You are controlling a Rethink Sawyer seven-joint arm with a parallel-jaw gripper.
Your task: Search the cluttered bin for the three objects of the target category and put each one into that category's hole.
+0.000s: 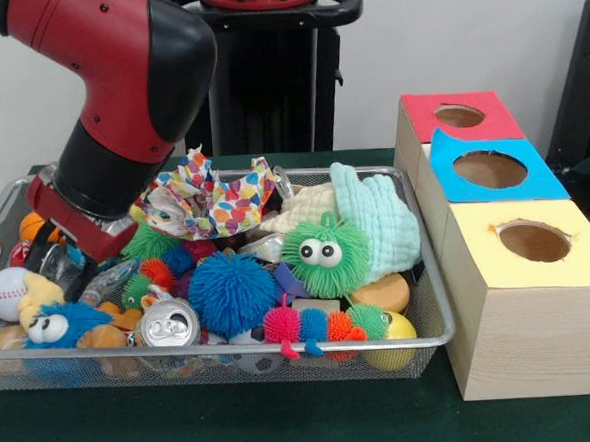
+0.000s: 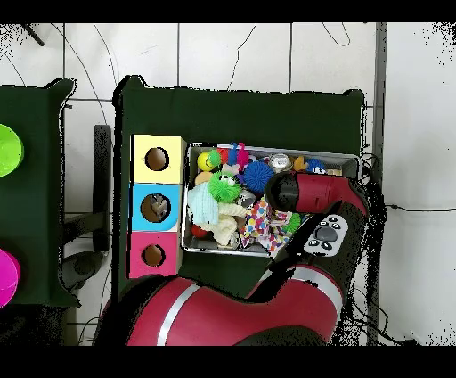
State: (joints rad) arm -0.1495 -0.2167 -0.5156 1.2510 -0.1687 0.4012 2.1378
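Presently the gripper [image 1: 62, 263] is reaching into the wire mesh bin [image 1: 433, 318]'s left end; jaw state indeterminate. Nearby, the soft blue spiky rubber ball [image 1: 229, 293] is lying mid-bin, judged light, squashy; grip across its body.

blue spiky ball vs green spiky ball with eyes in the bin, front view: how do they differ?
Colour: the blue spiky ball is all blue; the green spiky ball is bright green. Face: the green one carries two googly eyes, the blue one shows none. Top: the green one has a loop on top; none shows on the blue. Place: the blue one lies beside the soda can, the green one against the mint cloth. Both are round, covered in soft spikes, and similar in size.
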